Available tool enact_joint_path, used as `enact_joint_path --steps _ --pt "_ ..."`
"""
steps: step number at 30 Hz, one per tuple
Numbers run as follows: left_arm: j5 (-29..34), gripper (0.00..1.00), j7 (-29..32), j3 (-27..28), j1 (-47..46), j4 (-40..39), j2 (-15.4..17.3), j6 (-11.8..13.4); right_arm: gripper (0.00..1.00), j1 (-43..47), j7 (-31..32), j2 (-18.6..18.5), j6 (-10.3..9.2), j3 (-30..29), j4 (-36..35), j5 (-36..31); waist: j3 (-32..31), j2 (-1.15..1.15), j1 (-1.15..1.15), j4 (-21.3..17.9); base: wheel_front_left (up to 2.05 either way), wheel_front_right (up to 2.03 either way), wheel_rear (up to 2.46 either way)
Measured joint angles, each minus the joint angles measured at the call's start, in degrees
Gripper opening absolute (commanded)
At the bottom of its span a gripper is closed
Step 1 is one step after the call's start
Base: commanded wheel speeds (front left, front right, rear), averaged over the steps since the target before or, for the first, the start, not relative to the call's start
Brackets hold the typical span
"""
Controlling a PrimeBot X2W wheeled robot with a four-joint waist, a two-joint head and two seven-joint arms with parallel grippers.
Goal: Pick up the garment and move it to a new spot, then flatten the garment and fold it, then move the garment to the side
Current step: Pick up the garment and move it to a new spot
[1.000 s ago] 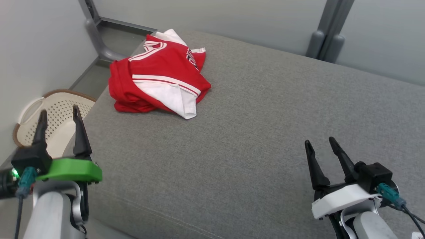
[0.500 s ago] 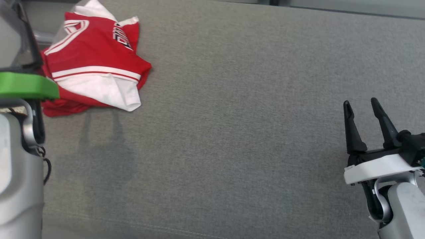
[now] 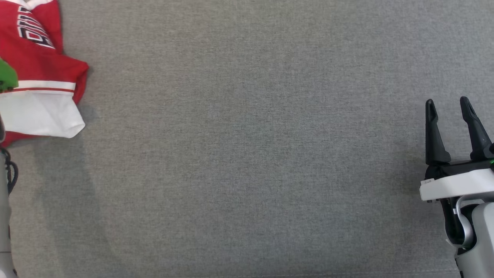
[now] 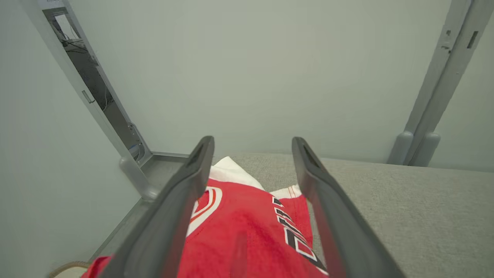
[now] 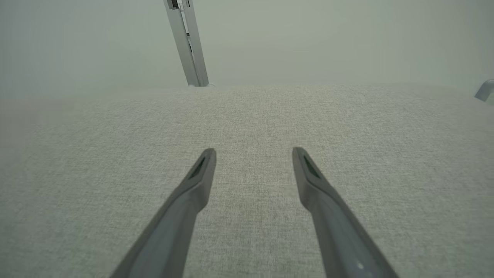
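Low at the head view's right edge, the right pincer (image 3: 447, 102) stands with its fingers wide apart above the bare grey surface (image 3: 247, 154), holding nothing. The left pincer (image 4: 252, 143), equally spread and empty, hangs over the crumpled red-and-white garment (image 4: 239, 227) near the surface's far left corner. Beyond rise a pale wall (image 4: 251, 77) and a grey post (image 4: 440, 77).

- Soft, even light fell across the grey cushion (image 3: 247, 154).
- A faint, soft-edged shadow lay on the cushion's left part.
- The right wrist view was hazy and washed out beyond the cushion.
- Over the cushion, the left wrist view's fingers (image 4: 170, 220) were blurred.
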Motion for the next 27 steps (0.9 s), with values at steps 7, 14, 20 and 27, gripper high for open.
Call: enact_joint_path --steps 7,14,20,27 --pt "-4.01 1.00 7.14 1.59 -0.49 11.83 1.77 -2.20 1.00 -0.55 0.00 -0.25 0.00 0.05 -0.52 0.00 2.47 0.00 -0.01 -2.67 0.00 0.00 0.00" --pt "-6.50 1.00 12.90 1.53 -1.30 19.00 1.82 -3.63 1.00 -0.56 0.00 -0.41 0.00 -0.02 -0.85 -0.02 3.10 0.00 -0.01 -3.08 0.00 0.00 0.00" --pt "-7.39 1.00 15.41 1.41 -2.98 23.04 1.86 -4.00 1.00 -0.69 0.00 -0.20 0.00 0.47 -0.74 -0.01 3.38 0.00 -0.01 -3.85 0.00 0.00 0.00" --pt "-7.97 0.00 14.36 1.08 -3.39 24.97 1.89 -4.88 1.00 -0.72 0.00 0.04 0.00 0.57 -0.22 -0.01 2.42 0.00 -0.01 -4.61 0.00 0.00 0.00"
